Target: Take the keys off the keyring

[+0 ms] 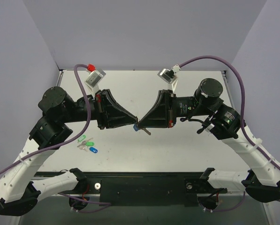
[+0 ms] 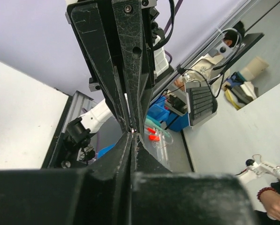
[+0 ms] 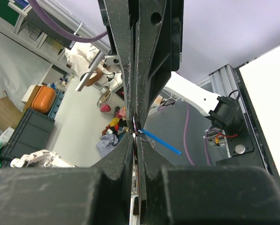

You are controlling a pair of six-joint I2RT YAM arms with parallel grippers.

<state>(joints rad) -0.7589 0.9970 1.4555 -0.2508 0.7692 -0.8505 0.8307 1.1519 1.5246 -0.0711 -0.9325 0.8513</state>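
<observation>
Left claw and right claw, both closed, meet tip-to-tip, keyring and key at their tips.

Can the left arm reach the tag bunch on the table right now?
Probably not yet. The left gripper is shut, tip to tip with the right gripper at the keyring. The tag bunch lies uncovered beside the left arm, so nothing blocks it once freed.

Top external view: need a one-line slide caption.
Left pincer and right pincer shut tip to tip at the blue keyring over the table; green and blue tags lie aside.
</observation>
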